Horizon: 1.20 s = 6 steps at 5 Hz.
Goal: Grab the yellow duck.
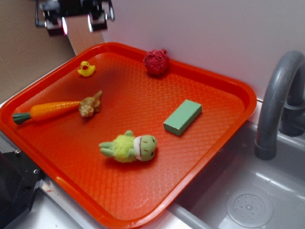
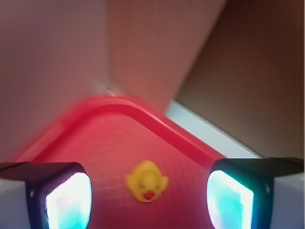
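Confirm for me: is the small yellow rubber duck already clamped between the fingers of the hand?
No. In the wrist view the small yellow rubber duck sits free on the red plastic tray, with both fingers spread wide apart.

On the tray (image 1: 224,86), the duck (image 1: 86,69) sits at about ten o'clock, near the far corner, with the gripper (image 1: 76,23) hanging above and beyond it. The ball (image 1: 156,62) lies at twelve. The carrot (image 1: 46,110) and shell (image 1: 90,105) lie end to end at nine, the block (image 1: 182,117) at three, the frog (image 1: 129,147) toward six. A sink (image 1: 248,200) with faucet (image 1: 276,95) stands beside the tray at four.
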Motion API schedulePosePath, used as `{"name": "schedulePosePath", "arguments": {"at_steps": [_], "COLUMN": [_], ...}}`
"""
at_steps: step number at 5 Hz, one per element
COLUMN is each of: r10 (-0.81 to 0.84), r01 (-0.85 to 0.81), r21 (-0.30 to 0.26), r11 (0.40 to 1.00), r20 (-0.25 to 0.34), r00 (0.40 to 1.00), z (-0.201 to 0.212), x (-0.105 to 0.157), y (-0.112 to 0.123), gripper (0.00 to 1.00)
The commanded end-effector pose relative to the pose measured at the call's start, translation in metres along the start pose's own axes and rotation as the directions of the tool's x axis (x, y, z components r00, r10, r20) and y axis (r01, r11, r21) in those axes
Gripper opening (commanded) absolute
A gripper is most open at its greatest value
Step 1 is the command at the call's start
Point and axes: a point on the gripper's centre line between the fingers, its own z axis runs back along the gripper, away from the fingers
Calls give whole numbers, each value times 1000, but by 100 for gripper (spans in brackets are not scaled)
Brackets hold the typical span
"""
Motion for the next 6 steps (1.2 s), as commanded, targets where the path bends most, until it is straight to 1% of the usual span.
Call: {"name": "schedulePosePath", "arguments": {"at_steps": [1,2,3,4,5,6], "r10": [-29,-28,-20,-22,-61,-139], "r01": [29,29,22,23,63,145], "r21": [2,-27,-44,-27,-37,-50], "r11": [1000,999,999,999,997,988], "r20": [11,30,34,41,66,117], "r00": [1000,999,999,999,996,983], "z": [-27,-36,-41,-46,-46,-40], "x": [-7,-15,-15,-13,-13,-16], "y": [12,8,-3,-5,-5,-2], "gripper": [100,100,100,77,0,0]}}
